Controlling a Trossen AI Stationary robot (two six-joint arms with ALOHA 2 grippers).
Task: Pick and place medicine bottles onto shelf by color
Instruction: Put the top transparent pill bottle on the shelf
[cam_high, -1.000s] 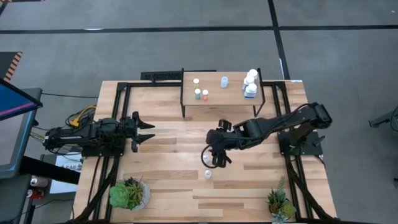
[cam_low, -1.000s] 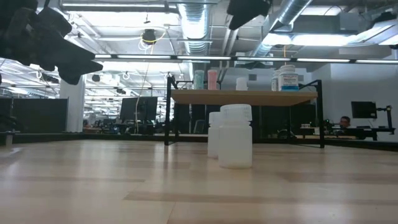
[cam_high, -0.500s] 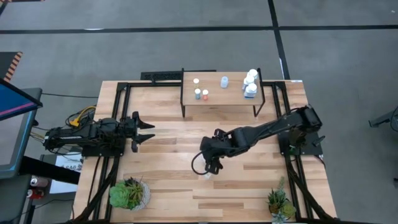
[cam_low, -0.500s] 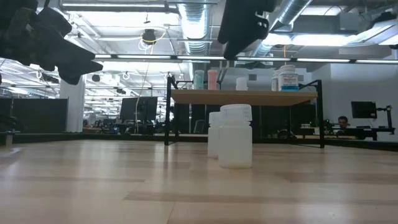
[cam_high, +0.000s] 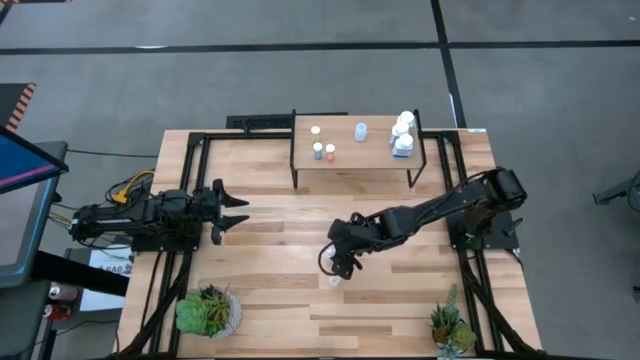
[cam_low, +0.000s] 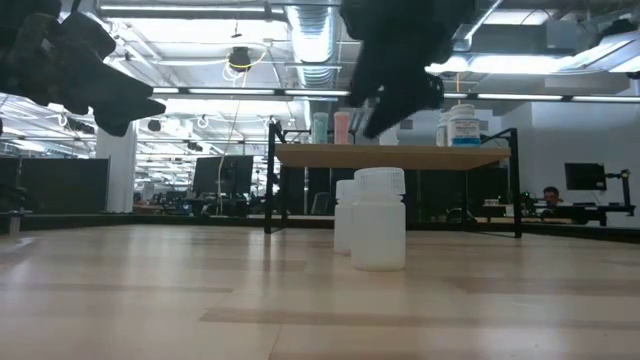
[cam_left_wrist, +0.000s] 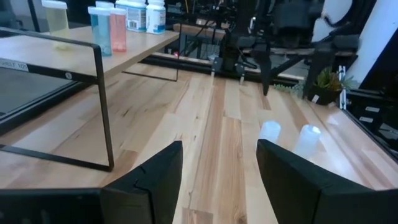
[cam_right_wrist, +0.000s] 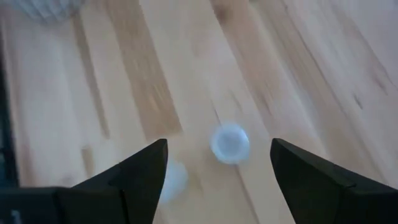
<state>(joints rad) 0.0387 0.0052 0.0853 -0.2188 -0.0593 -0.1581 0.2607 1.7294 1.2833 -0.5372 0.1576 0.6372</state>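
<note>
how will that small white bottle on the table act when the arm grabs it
The bottle looks like rigid plastic, so probably light and stiff. Standing upright and taller than wide, it may tip if nudged off-centre. Its smooth round sides might slip between the open right tool.

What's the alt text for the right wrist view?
Looking down past the right gripper's two dark, spread fingers at a small white-capped bottle standing on the wood-plank table, between and beyond the fingertips. A second pale bottle is partly hidden beside one finger.
</note>
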